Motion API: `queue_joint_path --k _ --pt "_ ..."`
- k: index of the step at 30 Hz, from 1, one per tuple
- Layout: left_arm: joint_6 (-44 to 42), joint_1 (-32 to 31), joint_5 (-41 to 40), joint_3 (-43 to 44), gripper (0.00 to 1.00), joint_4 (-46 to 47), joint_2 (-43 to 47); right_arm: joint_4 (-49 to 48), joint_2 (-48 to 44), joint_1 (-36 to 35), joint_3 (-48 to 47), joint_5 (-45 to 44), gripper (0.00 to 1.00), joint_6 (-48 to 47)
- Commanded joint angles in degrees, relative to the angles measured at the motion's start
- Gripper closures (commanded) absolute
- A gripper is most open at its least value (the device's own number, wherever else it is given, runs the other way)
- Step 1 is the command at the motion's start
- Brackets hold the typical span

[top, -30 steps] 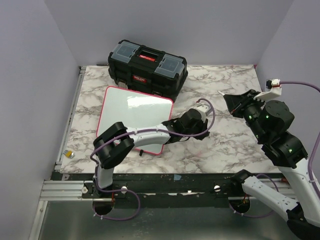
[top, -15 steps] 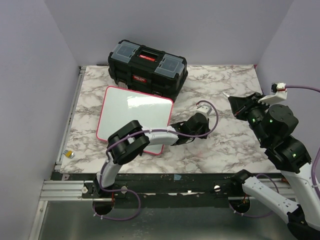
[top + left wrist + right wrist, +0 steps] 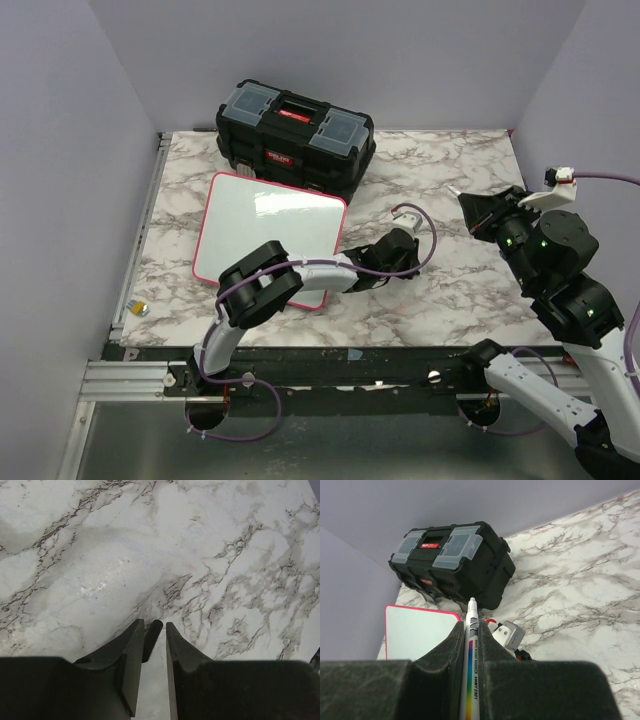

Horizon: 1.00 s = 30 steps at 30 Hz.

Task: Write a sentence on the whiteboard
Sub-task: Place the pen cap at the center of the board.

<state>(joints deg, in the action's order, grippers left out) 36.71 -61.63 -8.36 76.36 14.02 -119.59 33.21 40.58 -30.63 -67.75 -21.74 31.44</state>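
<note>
Now, whiteboard [image 3: 265, 225]: we see it left of both claws.
Left claw [image 3: 155, 626]: slightly parted, nearer it.
Right claw [image 3: 471, 626]: gripping marker [image 3: 471, 652].

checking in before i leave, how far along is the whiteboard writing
Done: the right pincer is shut on the marker, raised right of the whiteboard. In hand: the left pincer sits low on the table, a small dark cap-like piece between its fingers. Left: the board is blank, so the whole sentence.
</note>
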Motion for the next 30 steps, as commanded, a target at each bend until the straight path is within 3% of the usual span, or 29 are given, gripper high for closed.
queue_joint_path --k 1,8,17,24,30 --pt "-0.14 -0.68 -1.23 -0.76 0.74 -0.36 1.93 1.15 -0.41 0.16 -0.54 -1.56 0.99 -0.29" --pt "-2.88 -2.33 -3.29 -4.08 0.71 -2.97 10.85 1.25 0.36 0.08 -2.13 -1.98 0.99 -0.96" --pt "-7.25 -2.66 -9.67 -17.12 0.69 -12.52 32.93 0.23 2.07 0.07 -3.95 -1.05 0.99 -1.91" --pt "-4.74 -2.58 -21.07 -35.21 0.50 -20.67 54.57 -0.37 2.89 0.09 -4.07 0.15 0.99 -1.93" --pt "6.51 2.82 -28.39 -48.20 0.42 -31.50 73.02 -1.37 3.82 0.10 -3.46 2.49 0.99 -0.86"
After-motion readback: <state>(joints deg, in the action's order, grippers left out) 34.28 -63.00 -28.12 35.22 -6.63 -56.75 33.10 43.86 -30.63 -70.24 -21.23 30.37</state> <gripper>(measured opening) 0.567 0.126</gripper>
